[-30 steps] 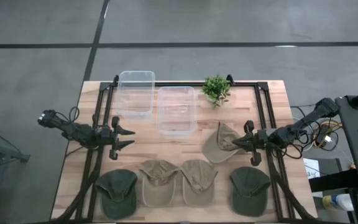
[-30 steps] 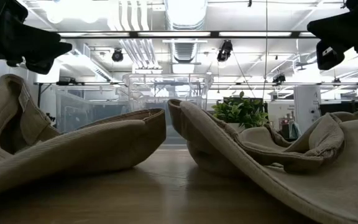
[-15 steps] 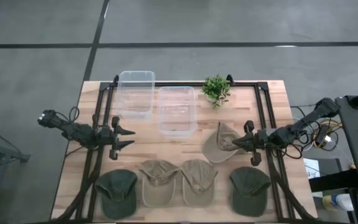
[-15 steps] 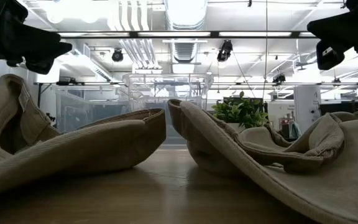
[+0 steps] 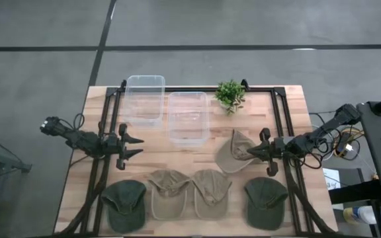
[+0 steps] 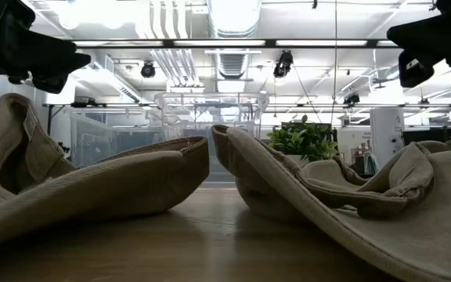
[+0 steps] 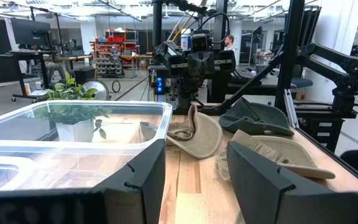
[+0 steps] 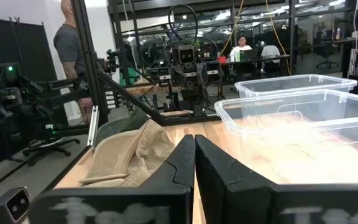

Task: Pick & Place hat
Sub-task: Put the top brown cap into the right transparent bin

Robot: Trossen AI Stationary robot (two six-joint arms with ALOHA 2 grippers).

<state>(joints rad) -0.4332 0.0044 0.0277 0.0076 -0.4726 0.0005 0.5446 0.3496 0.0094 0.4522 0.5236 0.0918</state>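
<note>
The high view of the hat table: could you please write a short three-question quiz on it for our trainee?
1. True or false: the right end effector is shut and the left end effector is open.
2. How many hats lie in the front row?
A. three
B. four
C. five
3. What stands at the table's far edge beside the two clear bins?

Key: 1. True. 2. B: dark green hat, two tan hats, dark green hat; a fifth, the tilted tan hat, sits by the right end effector. 3. A small green plant.
</note>
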